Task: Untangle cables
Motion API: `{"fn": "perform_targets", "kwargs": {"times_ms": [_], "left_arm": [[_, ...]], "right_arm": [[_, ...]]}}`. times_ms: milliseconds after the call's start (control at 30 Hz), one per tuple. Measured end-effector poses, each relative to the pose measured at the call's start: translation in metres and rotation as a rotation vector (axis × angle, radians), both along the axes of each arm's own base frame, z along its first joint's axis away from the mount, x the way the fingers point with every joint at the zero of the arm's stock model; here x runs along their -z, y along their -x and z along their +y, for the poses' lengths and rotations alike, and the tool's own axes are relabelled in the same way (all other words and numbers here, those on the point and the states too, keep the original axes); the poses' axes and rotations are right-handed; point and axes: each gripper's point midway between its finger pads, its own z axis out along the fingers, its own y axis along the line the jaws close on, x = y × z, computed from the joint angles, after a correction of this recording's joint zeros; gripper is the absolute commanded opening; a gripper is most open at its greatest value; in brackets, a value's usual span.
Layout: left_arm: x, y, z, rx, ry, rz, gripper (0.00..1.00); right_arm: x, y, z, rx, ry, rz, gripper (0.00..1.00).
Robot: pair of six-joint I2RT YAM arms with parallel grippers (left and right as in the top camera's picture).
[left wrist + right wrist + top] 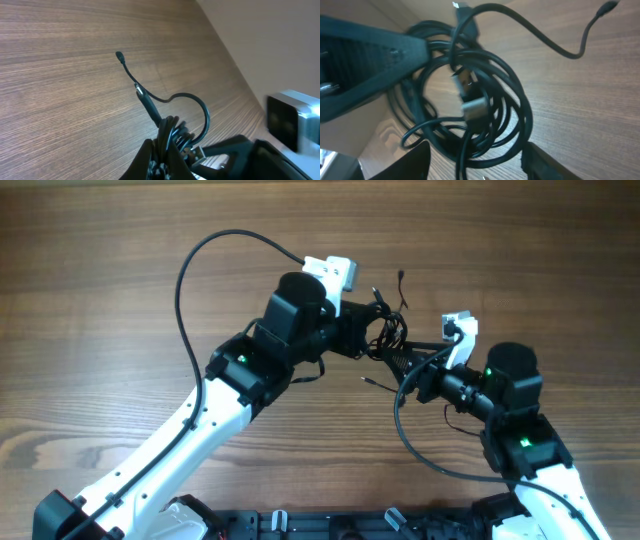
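- The cables (390, 330) are bunched in a knotted coil near the middle of the worktop (120, 240), between the two arms.
- The coil is pinched at one side by the closed left gripper (161, 157). This hold is judged to be an anchor, so that the other arm can pull strands against it.
- The right gripper (475, 167) is set with its jaws apart, either side of the lower loops of the coil. No strand is seen clamped there. The placement is judged to be a search for a single strand to draw out.
- One strand with a small plug end (120, 56) is left trailing away from the coil over the wood. A metal plug (470, 102) is seen hanging across the middle of the loops.
- The coil is lifted clear of the worktop.
- The worktop is brown wood with a fine straight grain, and nothing else is seen on it.
- Beyond its edge only a plain pale surface (280, 40) is shown.
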Motion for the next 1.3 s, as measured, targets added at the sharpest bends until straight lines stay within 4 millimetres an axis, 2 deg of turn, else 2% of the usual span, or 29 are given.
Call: {"fn": "perform_targets", "kwargs": {"times_ms": [167,200,267,300,467,600,700,867,900,933,1033,1133,1233,1300], "left_arm": [[0.0,0.011,-0.011,0.037,-0.001,-0.005,0.04],[0.0,0.014,-0.015,0.049,-0.002,-0.005,0.04],[-0.002,0.02,-0.022,0.069,0.002,-0.013,0.04],[-0.003,0.023,-0.025,0.076,0.003,-0.016,0.04],[-0.003,0.029,-0.031,0.09,-0.004,-0.027,0.04],[0.002,0.017,-0.019,-0.005,-0.029,-0.012,0.04],[0.008,0.001,0.0,-0.129,-0.019,0.046,0.04],[0.006,-0.014,0.016,-0.223,0.049,0.109,0.04],[0.005,-0.014,0.015,-0.219,0.058,0.111,0.04],[0.003,-0.014,0.013,-0.214,0.065,0.112,0.04],[0.002,-0.018,0.017,-0.228,0.062,0.095,0.04],[0.001,-0.032,0.033,-0.266,0.031,0.049,0.04],[0.0,-0.028,0.028,-0.193,-0.003,0.007,0.04],[0.0,-0.024,0.023,-0.148,-0.013,-0.008,0.04]], "right_arm": [[0.007,-0.008,0.003,0.009,-0.019,0.032,0.31],[0.005,-0.01,0.003,0.012,-0.03,0.03,0.25],[0.005,-0.014,0.002,0.029,-0.047,0.038,0.07],[0.006,-0.017,0.001,0.045,-0.058,0.048,0.04],[0.007,-0.02,-0.001,0.08,-0.084,0.081,0.05],[0.005,-0.014,0.002,0.058,-0.093,0.088,0.05],[0.002,0.002,-0.002,0.045,-0.08,0.1,0.05],[0.01,0.029,-0.013,0.061,-0.029,0.167,0.05],[0.008,0.031,-0.014,0.06,-0.027,0.16,0.1],[0.006,0.032,-0.015,0.06,-0.025,0.145,0.22],[-0.003,0.028,-0.017,0.073,-0.028,0.095,0.27],[-0.019,0.018,-0.018,0.104,-0.07,0.038,0.27],[-0.03,0.013,-0.018,0.135,-0.135,0.035,0.33],[-0.034,0.009,-0.017,0.147,-0.169,0.047,0.31]]}}
